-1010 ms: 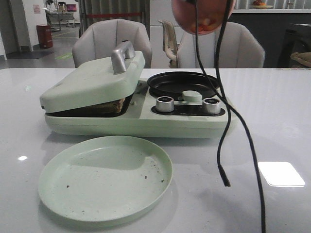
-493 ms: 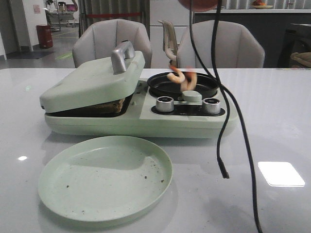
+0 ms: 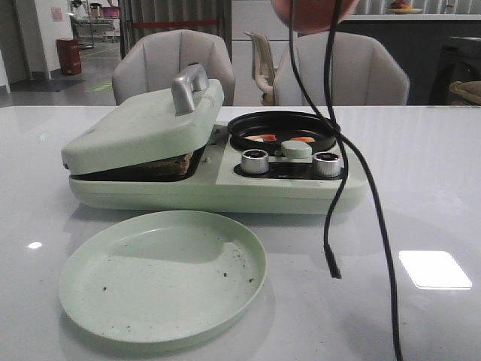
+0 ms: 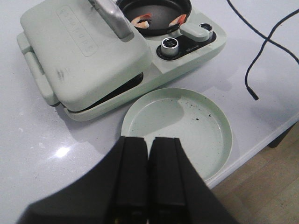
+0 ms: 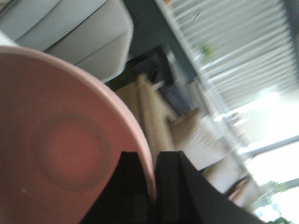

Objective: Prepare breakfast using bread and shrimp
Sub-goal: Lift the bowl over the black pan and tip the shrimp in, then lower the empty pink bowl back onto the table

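Two orange-red and whitish shrimp (image 3: 263, 138) lie in the black round pan (image 3: 282, 122) of the pale green cooker; they also show in the left wrist view (image 4: 141, 19). A brown edge of bread (image 3: 169, 162) shows under the cooker's nearly shut lid (image 3: 143, 124). My right gripper (image 5: 152, 156) is shut on the rim of a pink bowl (image 5: 70, 140), held high above the pan (image 3: 312, 11) and showing empty. My left gripper (image 4: 149, 139) is shut and empty, above the table by the green plate (image 4: 177, 126).
The empty green plate (image 3: 161, 274) sits in front of the cooker. Black cables (image 3: 331, 226) hang down before the cooker's knobs (image 3: 255, 160), one loose end above the table. Chairs stand behind the table. The table's edge (image 4: 261, 140) runs close beside the plate.
The shrimp have fallen from the pink bowl into the black pan and now lie still. The hanging cable's end has swung a little to the left.
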